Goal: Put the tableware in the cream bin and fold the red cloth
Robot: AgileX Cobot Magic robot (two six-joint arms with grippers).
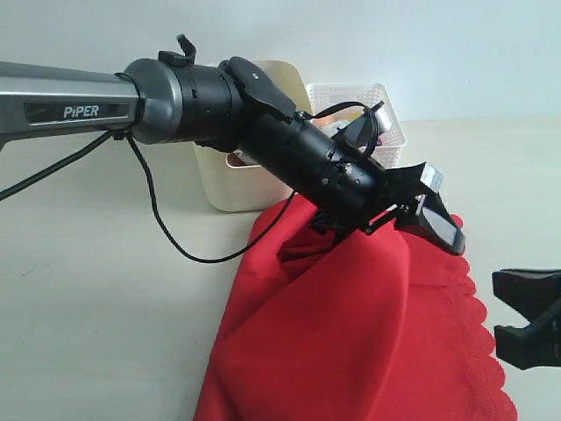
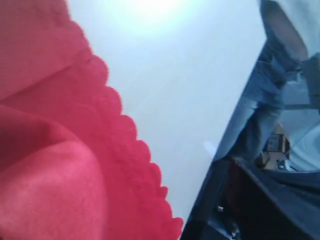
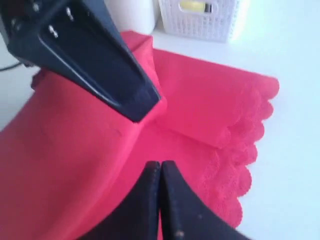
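Folding step, red cloth (image 1: 351, 333): it lies heaped on the table in front of the cream bin (image 1: 230, 189), humped right under my left pincer (image 1: 443, 209), whose jaws stand apart, gripping nothing I can see. Right pincer (image 3: 160, 167) closed, empty, near the scalloped edge. Note: lift straight clear, regrip a corner, match the edges.

L arm (image 1: 175, 96) spans far left to centre, crossing the cream bin (image 1: 230, 189) as seen from here. Its cable (image 1: 162, 219) loops down left of the bin, a snag risk. Left gripper (image 1: 444, 213), jaws apart, hangs over the bunched hump of red cloth (image 1: 351, 324), so no low pass mid-scene. White basket (image 1: 390, 110) crowds the far side, right of the bin. Right gripper (image 1: 535, 317) occupies near right. Bare table (image 1: 79, 307): near left & far right.
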